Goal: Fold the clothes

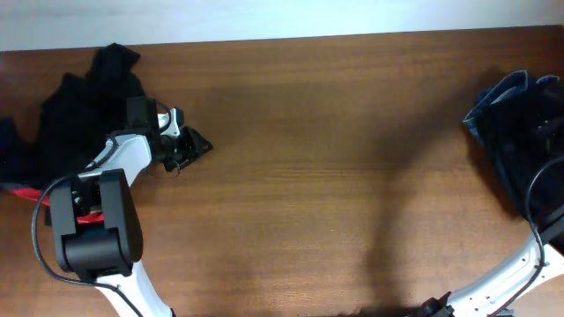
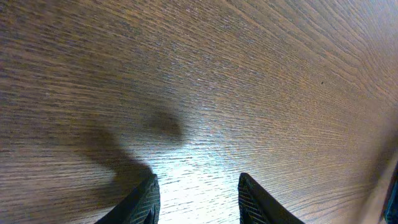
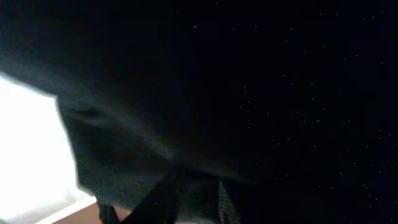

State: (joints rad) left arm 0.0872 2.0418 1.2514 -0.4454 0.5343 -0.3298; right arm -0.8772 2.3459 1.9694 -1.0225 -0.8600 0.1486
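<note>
Table (image 1: 335,176): brown wood grain is running across it, and the middle is lying bare between 2 heaps of clothes.
Black clothes (image 1: 88,106): a limp, crumpled heap is lying at the table's 10 o'clock corner.
Red edge (image 1: 18,189): a red strip is showing at the heap's 7 o'clock side, partly under the left arm.
Left arm (image 1: 97,229): it is coming up from 7 o'clock, with its wrist crossing the black heap's 4 o'clock fringe and pointing toward 3 o'clock.
Left jaws: they are standing partly open over bare wood and holding nothing. In the wrist view the 2 fingers (image 2: 144,202) are showing apart, with only the table (image 2: 249,74) between them.
Dark clothes (image 1: 529,150): a second heap is sitting at the table's 3 o'clock edge, running out of view.
Blue denim (image 1: 507,92): it is showing along that heap's 10 o'clock rim.
Right arm (image 1: 520,264): it is rising from 5 o'clock into the dark heap.
Right jaws: dark cloth (image 3: 280,93) is filling the wrist view, so I cannot tell how far they are open or whether they are holding any fabric.
</note>
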